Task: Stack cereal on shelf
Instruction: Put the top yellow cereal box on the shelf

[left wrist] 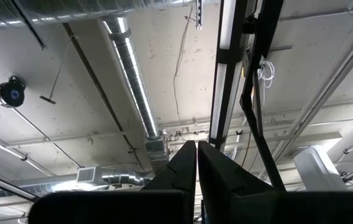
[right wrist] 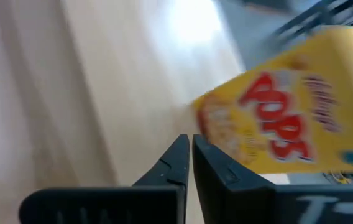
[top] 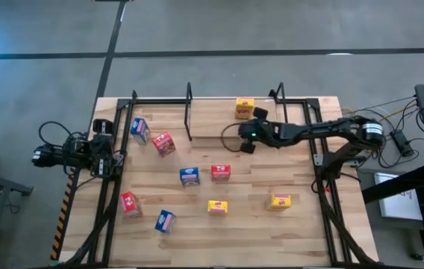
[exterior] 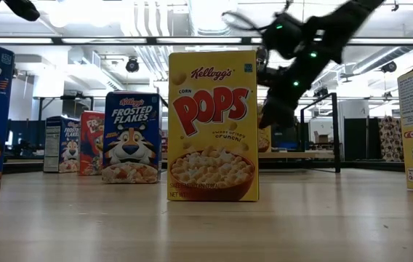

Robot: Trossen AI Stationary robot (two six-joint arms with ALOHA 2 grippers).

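Table: the large light wooden tabletop (top: 301, 232) carries the black frames of both arms and all the boxes.
Shelf: the low rack with a light wooden board and thin black metal posts (top: 189, 101) stands along the far edge of the table.
Right arm: the dark right arm reaches from the right side over the table; the right gripper (top: 246, 142) hangs just beside the shelf, near the yellow box there. Its fingers (right wrist: 178, 163) are pressed together with nothing between them.
Left arm: the left gripper (left wrist: 196, 163) is parked at the left edge of the table, pointing up at the ceiling, fingers clenched and empty.
Placed box: one small yellow cardboard Corn Pops box (top: 244, 108) stands at the shelf, at its right part. I judge it is on the board, but the high view does not make this sure.
Boxes left: eight are off the shelf, on the table: a blue one (top: 139, 130) and a red one (top: 163, 143) near the shelf's left part, a blue one (top: 189, 176) touching or just beside a red one (top: 221, 172) in the middle, two yellow ones (top: 217, 207) (top: 281, 200), a red one (top: 129, 203) and a blue one (top: 165, 220) at the near side.
Progress: early, in my judgement. One of nine seems done; no stacking is visible yet.
Next: probably the right gripper must open and go to a box in the middle.
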